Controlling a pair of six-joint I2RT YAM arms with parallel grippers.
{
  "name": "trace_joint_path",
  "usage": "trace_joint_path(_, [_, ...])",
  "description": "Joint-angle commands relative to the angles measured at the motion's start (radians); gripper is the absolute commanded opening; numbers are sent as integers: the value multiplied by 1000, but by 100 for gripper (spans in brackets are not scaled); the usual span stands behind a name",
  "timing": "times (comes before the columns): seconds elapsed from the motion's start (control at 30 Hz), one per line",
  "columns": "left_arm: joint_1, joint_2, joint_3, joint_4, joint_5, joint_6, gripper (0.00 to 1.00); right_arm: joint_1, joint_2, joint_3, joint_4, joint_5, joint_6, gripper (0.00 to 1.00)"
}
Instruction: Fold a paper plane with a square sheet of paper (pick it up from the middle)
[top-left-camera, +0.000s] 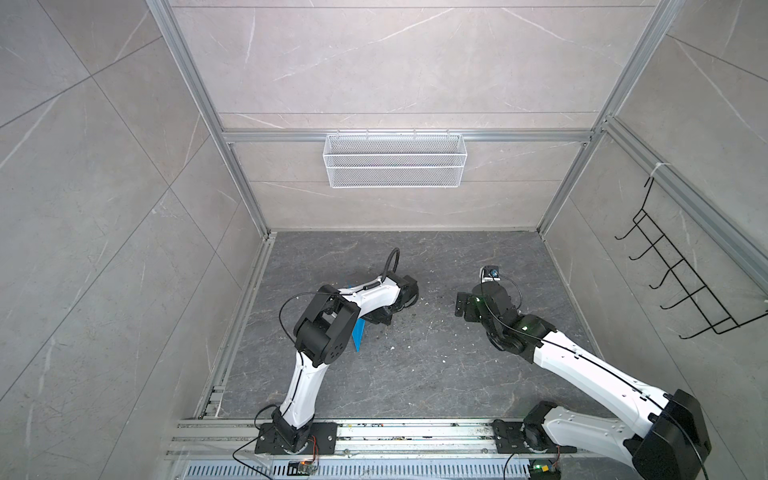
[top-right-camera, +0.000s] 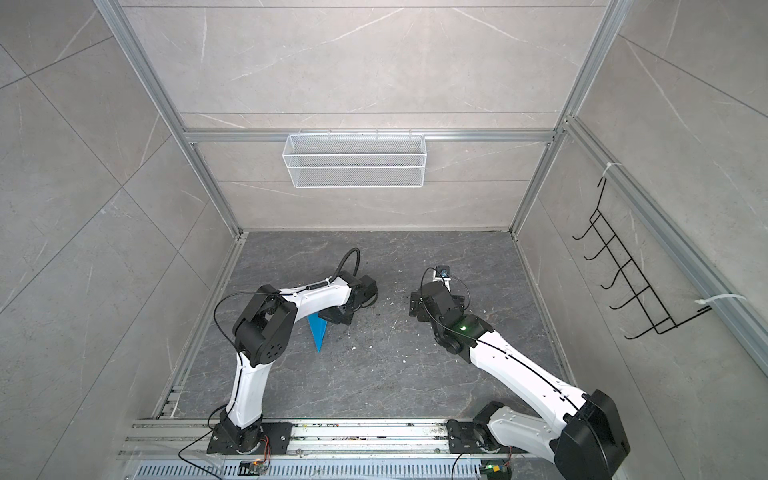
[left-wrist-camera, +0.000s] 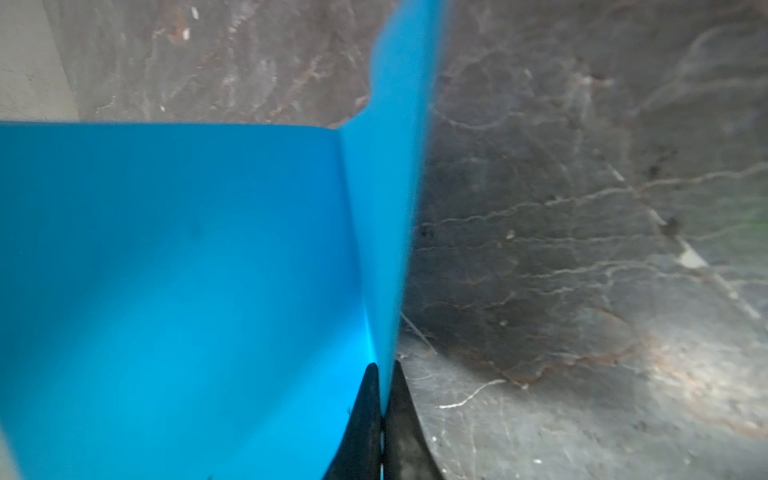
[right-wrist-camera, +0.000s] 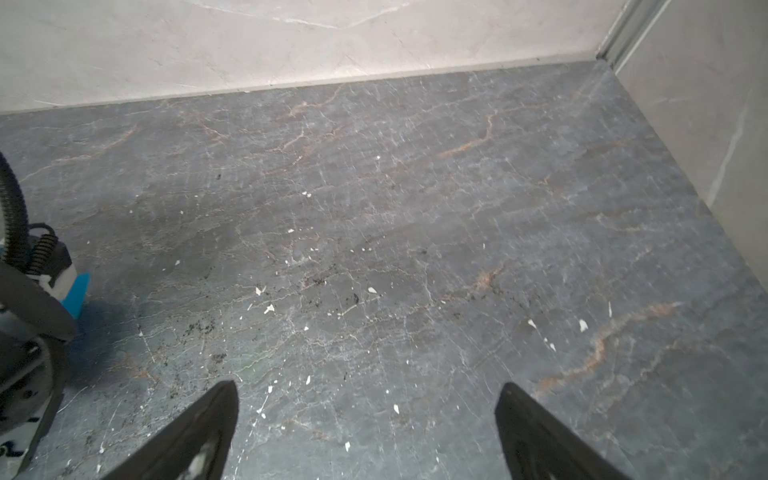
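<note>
The paper plane (top-right-camera: 319, 332) is bright blue paper folded into a slim pointed dart, its tip toward the front rail; much of it lies under the left arm (top-left-camera: 358, 337). In the left wrist view one wing (left-wrist-camera: 187, 270) spreads flat and a narrow upright fold runs between the jaws. My left gripper (left-wrist-camera: 385, 366) is shut on that fold, left of the table's middle (top-left-camera: 376, 319). My right gripper (right-wrist-camera: 368, 390) is open with nothing in it, over bare table to the right (top-left-camera: 460, 305). A blue corner (right-wrist-camera: 79, 291) shows beside the left arm.
The dark marbled table (top-left-camera: 415, 374) is strewn with small white flecks (right-wrist-camera: 268, 308). A white mesh basket (top-left-camera: 395, 160) hangs on the back wall and a black wire hook rack (top-left-camera: 681, 286) on the right wall. An aluminium rail (top-left-camera: 415, 432) runs along the front.
</note>
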Motion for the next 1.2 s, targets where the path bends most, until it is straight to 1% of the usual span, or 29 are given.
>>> trace_joint_path(0.0, [-12, 7, 20, 25, 37, -21, 12, -4, -5, -3, -47, 6, 40, 99])
trace_joint_path(0.27, [-13, -15, -8, 79, 115, -50, 28, -6, 28, 0, -58, -44, 92, 99])
trace_joint_path(0.4, [-13, -89, -45, 146, 252, -65, 38, -6, 38, 1, -58, -58, 113, 99])
trace_joint_path(0.57, [-13, -243, -150, 338, 469, -85, 54, -7, 41, -3, -55, -66, 123, 99])
trace_joint_path(0.67, [-13, -311, -192, 413, 556, -102, 59, -7, 45, -7, -48, -76, 130, 99])
trace_joint_path(0.73, [-13, -354, -217, 456, 590, -108, 65, -7, 45, -10, -45, -84, 134, 99])
trace_joint_path(0.9, [0, -498, -303, 548, 593, -108, 78, -10, 53, -15, -34, -107, 135, 99])
trace_joint_path(0.97, [16, -564, -356, 572, 573, -89, 82, -9, 62, -14, -27, -121, 137, 98])
trace_joint_path(1.03, [42, -623, -411, 570, 545, -69, 84, -9, 75, -13, -18, -139, 142, 98])
trace_joint_path(1.17, [124, -727, -557, 568, 503, -33, 84, -9, 112, -7, 1, -189, 155, 97])
